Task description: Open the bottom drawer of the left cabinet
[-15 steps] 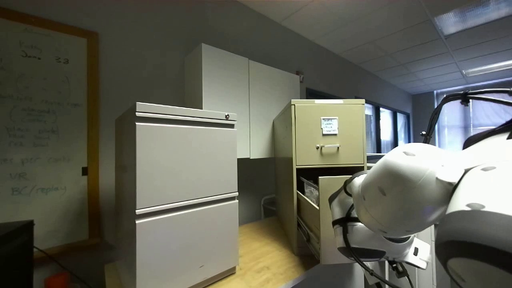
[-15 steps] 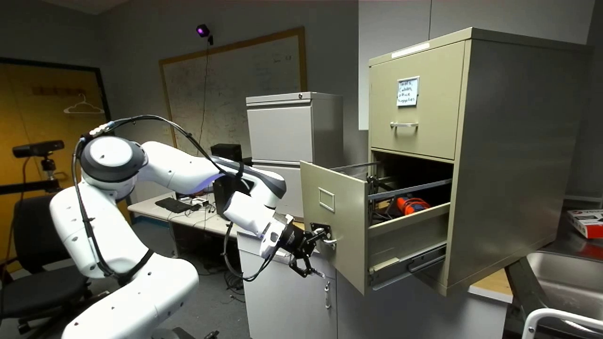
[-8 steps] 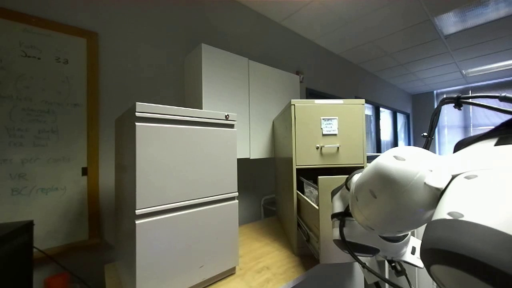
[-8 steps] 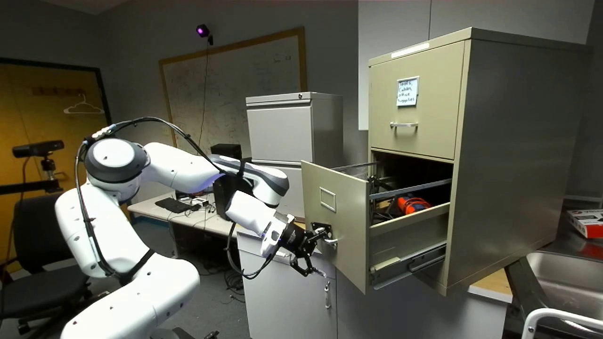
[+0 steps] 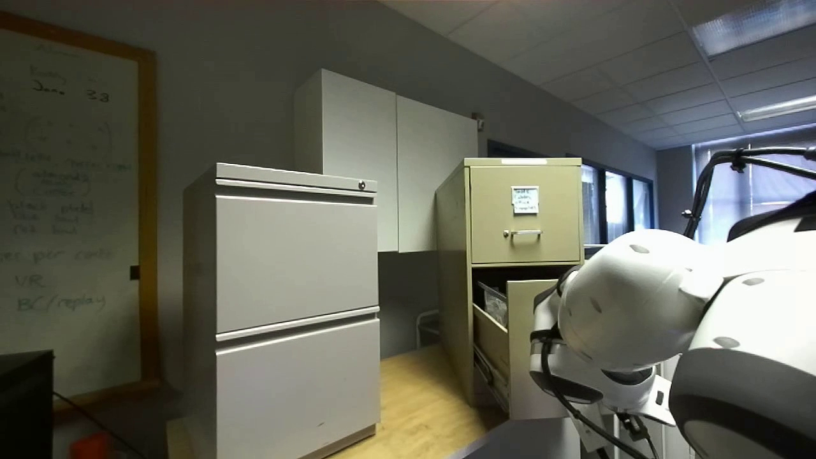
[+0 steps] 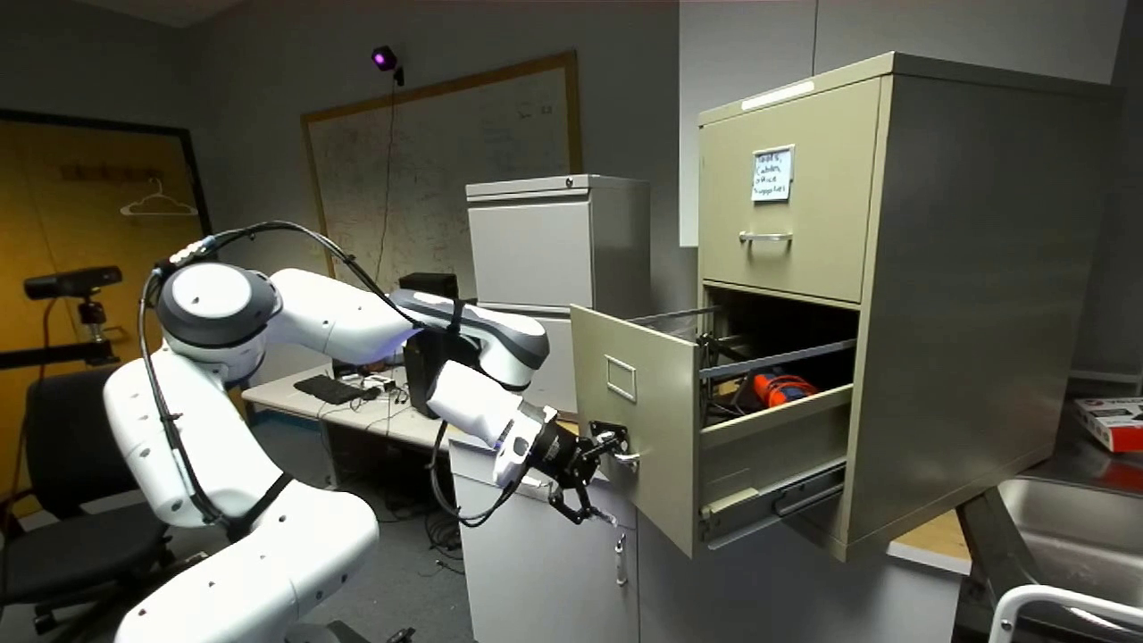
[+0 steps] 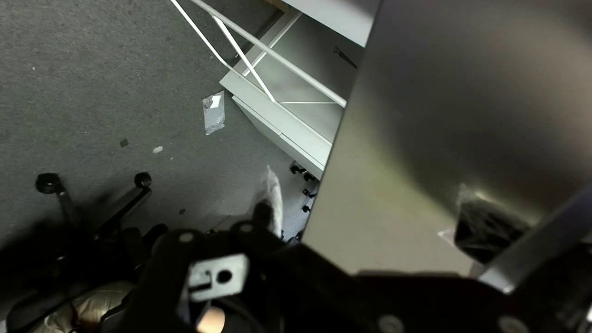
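Bottom drawer (image 6: 659, 429) juts past cabinet (image 6: 969, 304) edge; gripper (image 6: 616, 485) spread wide, one finger at handle (image 6: 629, 459)

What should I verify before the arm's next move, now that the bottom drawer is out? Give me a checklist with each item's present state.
1. Bottom drawer pulled out of the beige cabinet: ok, a clear opening shows in both exterior views.
2. Drawer at the end of its travel: cannot tell; no stop is visible.
3. Upper drawer shut: ok, its front sits flush.
4. Jaws spread: ok, they stand well apart in an exterior view.
5. Jaws clear of the drawer handle: not ok; one is right at it, though contact is unclear. Backing off carefully seems wise.
6. Orange item inside the drawer: ok.
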Tool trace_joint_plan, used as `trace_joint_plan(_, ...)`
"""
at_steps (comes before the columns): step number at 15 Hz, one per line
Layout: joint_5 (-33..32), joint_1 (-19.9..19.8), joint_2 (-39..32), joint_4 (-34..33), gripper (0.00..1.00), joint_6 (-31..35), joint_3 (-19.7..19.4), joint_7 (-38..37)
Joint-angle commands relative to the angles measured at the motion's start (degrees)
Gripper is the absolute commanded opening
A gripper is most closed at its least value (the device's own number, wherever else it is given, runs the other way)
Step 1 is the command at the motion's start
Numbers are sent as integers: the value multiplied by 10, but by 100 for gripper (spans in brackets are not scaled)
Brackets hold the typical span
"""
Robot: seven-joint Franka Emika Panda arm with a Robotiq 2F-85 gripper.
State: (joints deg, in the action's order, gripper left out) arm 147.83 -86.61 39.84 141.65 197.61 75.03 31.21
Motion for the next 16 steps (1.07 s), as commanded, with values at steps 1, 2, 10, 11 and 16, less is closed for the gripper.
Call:
trace_joint_plan(1,22,-16,37,-4,100,29,-49,39)
trace_joint_plan(2,22,-11,34,-5,100,29,-54,46)
trace_joint_plan(10,12,43,14,5,100,28,-97,58)
trace_joint_plan(11,12,49,14,7,100,28,-103,57)
trace_joint_plan(16,12,63,25,20,100,25,-113,45)
